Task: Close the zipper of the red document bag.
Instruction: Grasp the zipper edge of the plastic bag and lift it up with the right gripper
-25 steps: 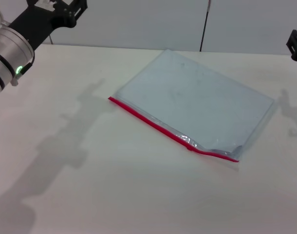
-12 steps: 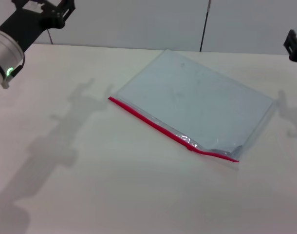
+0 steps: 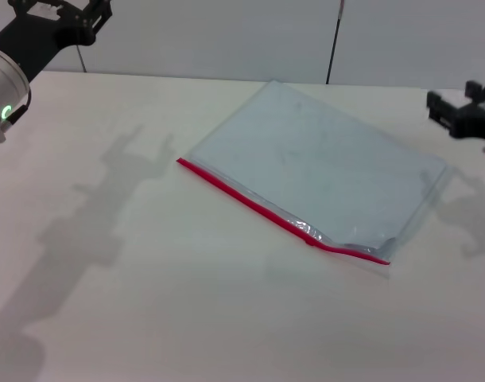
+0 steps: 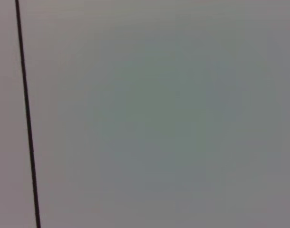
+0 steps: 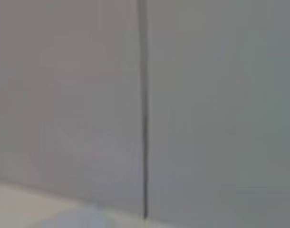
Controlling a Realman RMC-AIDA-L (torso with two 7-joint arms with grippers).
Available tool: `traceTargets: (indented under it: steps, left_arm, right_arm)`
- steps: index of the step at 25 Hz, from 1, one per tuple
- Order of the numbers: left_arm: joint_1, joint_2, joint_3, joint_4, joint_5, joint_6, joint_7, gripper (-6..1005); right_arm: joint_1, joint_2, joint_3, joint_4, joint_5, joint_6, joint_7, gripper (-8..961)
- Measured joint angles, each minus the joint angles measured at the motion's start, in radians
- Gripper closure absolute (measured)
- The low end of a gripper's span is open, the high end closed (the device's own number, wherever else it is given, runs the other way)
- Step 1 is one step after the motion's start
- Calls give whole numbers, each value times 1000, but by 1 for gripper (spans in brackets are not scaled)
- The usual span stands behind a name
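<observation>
The right gripper (image 3: 463, 111) has swung in beside the far right corner of the red document bag (image 3: 322, 171), holding nothing, finger spread unclear, its zipper (image 3: 274, 213) well nearer, untouched

no readable text, label, brand or number shows in any view.
</observation>
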Motion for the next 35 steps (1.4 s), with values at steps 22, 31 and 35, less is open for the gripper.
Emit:
traceTargets:
  steps: [22, 31, 35]
  left_arm:
    - [-2, 16, -2, 28, 79, 28, -22, 413]
    - [-7, 16, -2, 24, 82, 28, -16, 414]
    - [-8, 13, -3, 28, 105, 31, -16, 413]
  right_arm:
    - [113, 17, 192, -27, -9, -892, -351, 329]
    - [151, 21, 192, 3, -108, -890, -343, 275]
    - [162, 22, 177, 4, -127, -885, -337, 243]
